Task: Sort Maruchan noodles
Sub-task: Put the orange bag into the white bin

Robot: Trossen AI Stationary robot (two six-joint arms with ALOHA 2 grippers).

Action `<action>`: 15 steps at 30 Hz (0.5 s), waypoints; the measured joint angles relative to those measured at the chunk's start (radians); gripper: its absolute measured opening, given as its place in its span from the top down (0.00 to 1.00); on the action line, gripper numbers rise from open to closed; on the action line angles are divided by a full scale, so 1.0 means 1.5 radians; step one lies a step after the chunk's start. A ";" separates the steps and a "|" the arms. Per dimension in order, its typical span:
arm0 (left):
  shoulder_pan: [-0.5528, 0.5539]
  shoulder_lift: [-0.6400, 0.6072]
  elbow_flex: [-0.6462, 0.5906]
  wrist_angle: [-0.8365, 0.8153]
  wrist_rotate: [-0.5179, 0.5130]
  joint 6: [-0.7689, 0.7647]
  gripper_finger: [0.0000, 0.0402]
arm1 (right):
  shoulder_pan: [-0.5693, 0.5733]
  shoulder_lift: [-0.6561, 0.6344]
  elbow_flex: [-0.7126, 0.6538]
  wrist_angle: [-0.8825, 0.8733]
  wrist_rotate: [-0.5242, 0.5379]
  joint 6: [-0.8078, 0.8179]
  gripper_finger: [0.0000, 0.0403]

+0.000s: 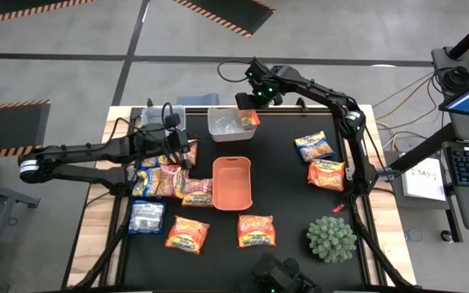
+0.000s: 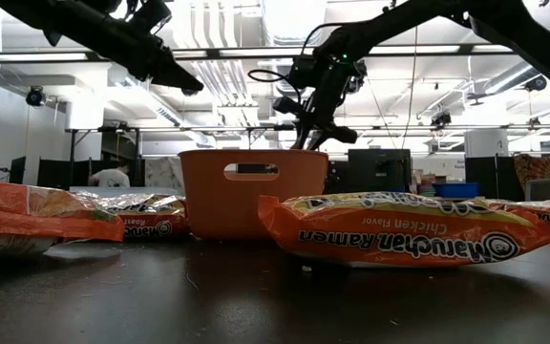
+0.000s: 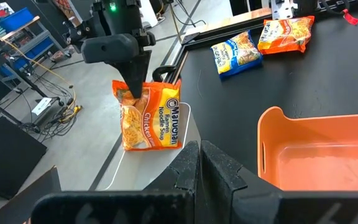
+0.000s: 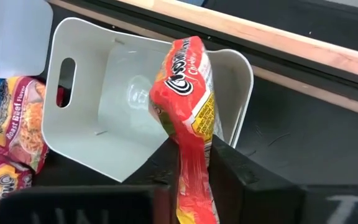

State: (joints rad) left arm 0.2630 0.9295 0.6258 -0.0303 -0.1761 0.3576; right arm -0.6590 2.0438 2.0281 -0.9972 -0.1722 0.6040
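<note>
While an orange Maruchan chicken ramen packet (image 4: pixel 188 93) is pinched by its upper edge in the right tool (image 4: pixel 194 165), it is held upright, its long axis vertical, directly over the open white bin (image 4: pixel 120 134) at the far edge of the black worktop (image 1: pixel 283 175). Nearer, the left tool (image 3: pixel 197 165) is closed on nothing above the cluster of packets (image 1: pixel 169 175) beside the orange tray (image 1: pixel 232 183). Beyond, a workshop with ceiling lights is seen.
</note>
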 joint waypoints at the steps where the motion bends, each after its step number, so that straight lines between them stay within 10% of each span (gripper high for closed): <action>1: 0.000 0.000 0.000 0.000 0.000 0.000 1.00 | 0.000 0.000 0.000 0.001 0.000 -0.001 0.89; 15: 0.000 0.000 0.000 0.000 0.000 0.000 1.00 | 0.000 -0.004 0.020 0.000 -0.048 -0.006 0.98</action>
State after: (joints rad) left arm 0.2630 0.9295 0.6258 -0.0303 -0.1761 0.3576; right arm -0.6590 2.0379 2.0577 -0.9978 -0.2444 0.5948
